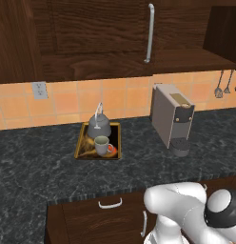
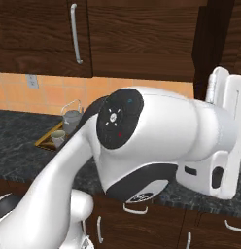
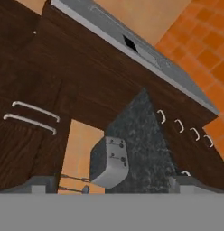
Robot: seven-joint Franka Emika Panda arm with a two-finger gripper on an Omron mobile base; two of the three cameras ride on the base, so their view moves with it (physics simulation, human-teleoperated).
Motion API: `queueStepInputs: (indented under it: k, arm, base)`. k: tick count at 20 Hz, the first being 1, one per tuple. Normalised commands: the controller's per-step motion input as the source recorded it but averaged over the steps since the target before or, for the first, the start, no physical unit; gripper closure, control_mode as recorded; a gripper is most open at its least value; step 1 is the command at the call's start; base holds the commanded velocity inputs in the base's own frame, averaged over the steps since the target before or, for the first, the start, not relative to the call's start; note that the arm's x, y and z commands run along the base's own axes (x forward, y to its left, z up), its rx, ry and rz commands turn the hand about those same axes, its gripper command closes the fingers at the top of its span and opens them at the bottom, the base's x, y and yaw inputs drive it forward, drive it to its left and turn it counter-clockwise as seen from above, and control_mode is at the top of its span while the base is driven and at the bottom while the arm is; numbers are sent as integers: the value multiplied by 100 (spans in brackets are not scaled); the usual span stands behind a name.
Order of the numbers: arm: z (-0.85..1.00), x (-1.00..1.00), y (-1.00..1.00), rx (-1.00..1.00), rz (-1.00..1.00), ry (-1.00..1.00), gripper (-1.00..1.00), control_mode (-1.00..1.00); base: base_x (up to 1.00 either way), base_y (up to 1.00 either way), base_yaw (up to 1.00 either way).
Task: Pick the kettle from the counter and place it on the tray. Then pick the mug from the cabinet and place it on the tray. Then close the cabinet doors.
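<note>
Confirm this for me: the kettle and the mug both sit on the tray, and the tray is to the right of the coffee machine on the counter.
Not quite. The tray holding the kettle and mug lies left of the coffee machine on the counter, as the left base view shows.

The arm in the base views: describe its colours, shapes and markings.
The arm is glossy white, built of thick rounded segments. Its joints carry dark round caps: the big cap in the right base view bears small white marks with tiny blue and red dots, and another dark cap shows in the left base view. The hand is a boxy white block with dark slots. No loose cables show.
</note>
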Motion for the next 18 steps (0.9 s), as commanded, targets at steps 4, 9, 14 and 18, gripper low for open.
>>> queueStepInputs:
  k: [4,9,14,18]
  arm:
    - [0,56,-2,0,27,5,-100,-100]
    - [0,54,-3,0,27,3,-100,-100]
    - [0,41,0,0,26,2,-100,-100]
    - [0,31,24,-4,23,2,-100,-100]
  base:
    - [0,0,0]
    - [0,0,0]
    - [0,0,0]
    - [0,0,0]
